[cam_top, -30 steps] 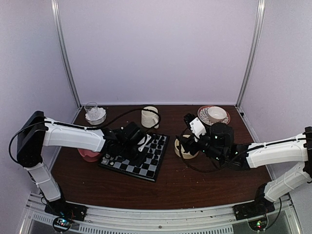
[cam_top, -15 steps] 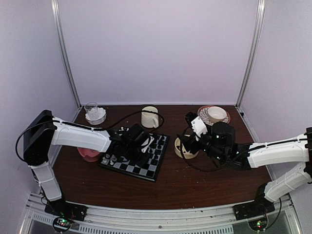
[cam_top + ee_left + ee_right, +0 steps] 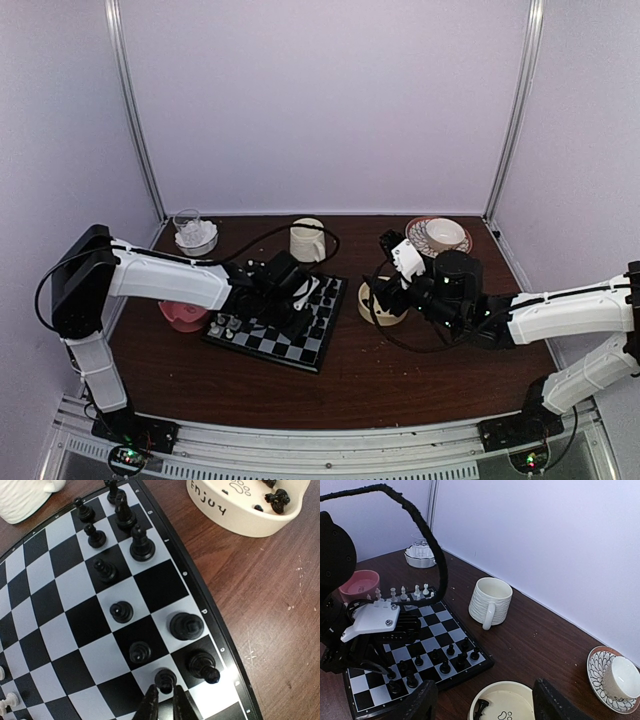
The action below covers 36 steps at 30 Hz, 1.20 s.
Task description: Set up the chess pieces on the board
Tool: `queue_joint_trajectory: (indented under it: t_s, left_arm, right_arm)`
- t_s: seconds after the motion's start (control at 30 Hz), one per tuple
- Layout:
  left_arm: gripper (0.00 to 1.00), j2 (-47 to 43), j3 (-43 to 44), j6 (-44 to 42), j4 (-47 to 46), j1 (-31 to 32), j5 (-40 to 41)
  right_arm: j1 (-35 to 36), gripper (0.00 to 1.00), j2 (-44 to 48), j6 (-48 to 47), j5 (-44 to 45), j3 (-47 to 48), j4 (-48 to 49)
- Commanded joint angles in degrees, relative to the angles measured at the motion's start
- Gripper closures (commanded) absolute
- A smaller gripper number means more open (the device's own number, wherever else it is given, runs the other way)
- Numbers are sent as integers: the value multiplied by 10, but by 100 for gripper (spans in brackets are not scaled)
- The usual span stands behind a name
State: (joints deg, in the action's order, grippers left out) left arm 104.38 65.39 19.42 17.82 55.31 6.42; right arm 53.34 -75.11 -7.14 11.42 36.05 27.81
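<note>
Down on the counter [image 3: 400, 385], the board [image 3: 45, 605] sits askew beside the bowl [image 3: 240, 517]. The black pieces [image 3: 142, 547] are lined up along the board's rim side, and a few more wait in that bowl. The right claw [image 3: 485, 689] hangs spread and empty above it. The left claw [image 3: 164, 696] is pinched narrow on a pawn [image 3: 165, 679] standing near the board's corner, and here's the danger. A taller piece [image 3: 201, 664] stands just beside the pawn, and a second pawn [image 3: 140, 651] is on the other flank. If the fingers spread too wide or lift off crooked, one could clip a neighbour. It could also drag the pawn over and topple the row.
</note>
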Motion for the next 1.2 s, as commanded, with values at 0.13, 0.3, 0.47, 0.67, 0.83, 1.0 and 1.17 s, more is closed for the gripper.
queue_joint_trajectory:
  t_s: [0.13,0.3,0.47,0.67,0.83,1.0,1.17]
  left_arm:
    - [87,10,19,-2,2,3,-1]
    - [82,7,19,-1,6,3,0]
    - [74,9,21,-1,-1,3,6]
    - [73,17,26,2,-5,3,4]
    - [77,16,27,2,0,3,11]
    - [82,17,28,1,0,3,11]
    - [89,16,32,-1,12,3,14]
  right_arm:
    - [-2,32,-1,-1,2,-2,8]
    - [-3,32,-2,-1,1,-2,8]
    - [-3,32,-4,-1,1,-1,7]
    - [-3,32,-7,-1,1,0,7]
    - [-4,32,-7,-3,2,2,3]
    - [-4,32,-5,-4,2,2,2]
    - [-4,32,-3,-4,2,1,1]
